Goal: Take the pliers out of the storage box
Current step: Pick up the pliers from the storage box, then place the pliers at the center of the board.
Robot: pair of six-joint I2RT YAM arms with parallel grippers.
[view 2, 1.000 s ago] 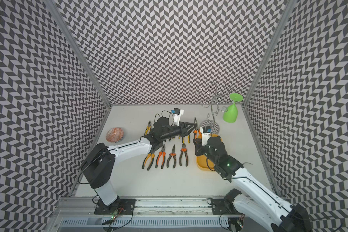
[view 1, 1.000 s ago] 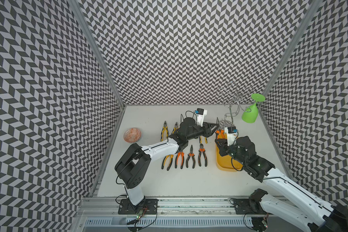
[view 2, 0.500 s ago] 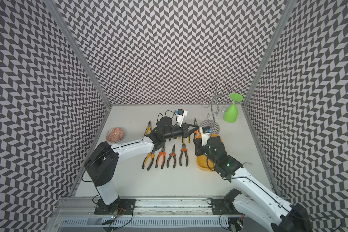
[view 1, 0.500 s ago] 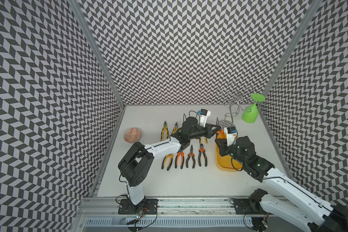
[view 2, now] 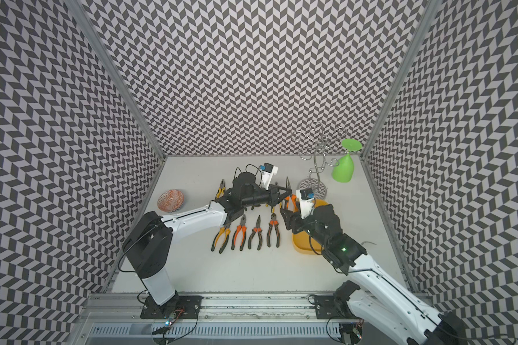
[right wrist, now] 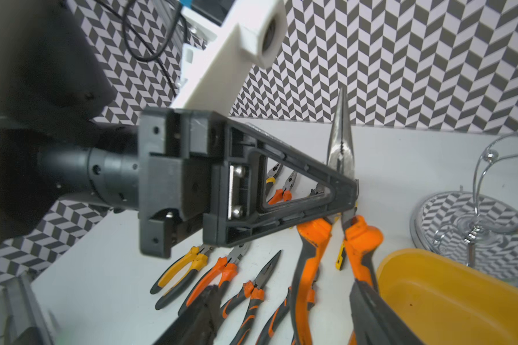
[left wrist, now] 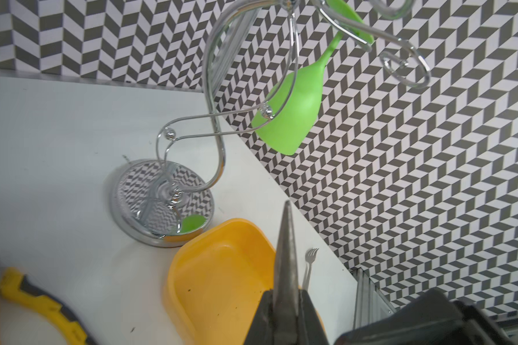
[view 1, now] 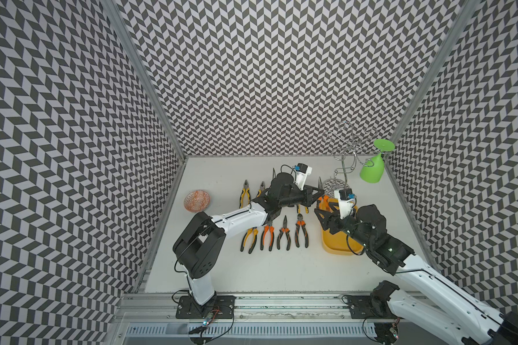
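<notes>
Left gripper pinched tight on the long-nose pliers, nose pointing up.
From where I stand, its orange handles hang down between the spread fingers of the right gripper, just at the far end of the yellow storage box. A row of 4 pliers lies flat on the table beside the box, on the left arm's side.

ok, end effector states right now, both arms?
Left end effector: closed on the orange long-nose pliers.
Right end effector: open, around its handles.
</notes>
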